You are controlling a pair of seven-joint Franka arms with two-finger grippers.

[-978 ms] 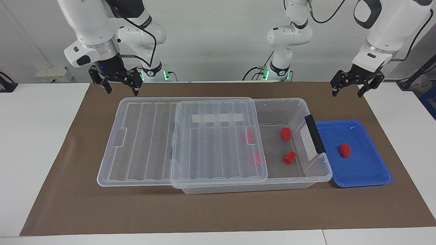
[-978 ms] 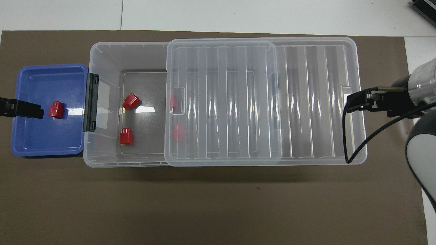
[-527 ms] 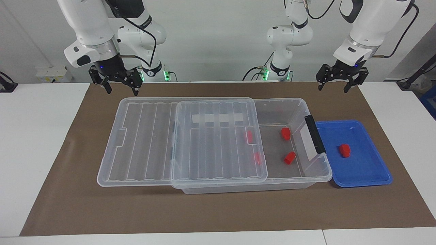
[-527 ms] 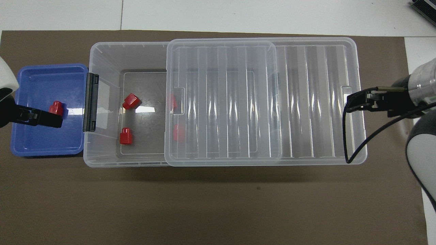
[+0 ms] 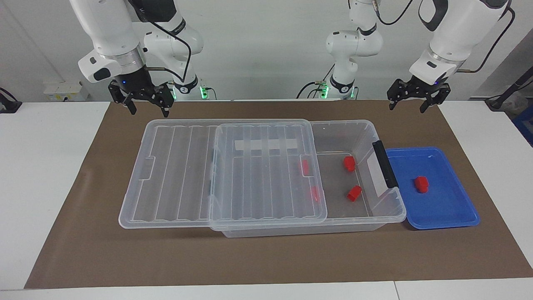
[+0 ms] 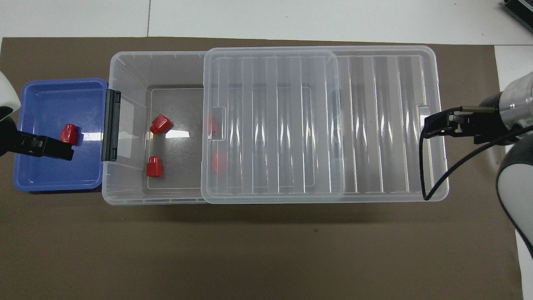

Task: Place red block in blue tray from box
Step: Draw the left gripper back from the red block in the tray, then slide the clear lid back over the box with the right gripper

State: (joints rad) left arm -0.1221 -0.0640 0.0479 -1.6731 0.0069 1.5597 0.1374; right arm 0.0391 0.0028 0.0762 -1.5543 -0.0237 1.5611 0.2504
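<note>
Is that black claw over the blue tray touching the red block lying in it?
Apart. The facing view shows the left gripper raised well above the blue tray, with the red block lying alone inside.

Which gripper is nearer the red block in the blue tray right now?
Left. The left gripper hangs above the blue tray's end; the right gripper waits over the box's other end, away from the red block.

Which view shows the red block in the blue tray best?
The facing view: the red block lies unobstructed on the blue tray, with the left gripper raised well clear. In the overhead view, that gripper overlaps the block's edge.
</note>
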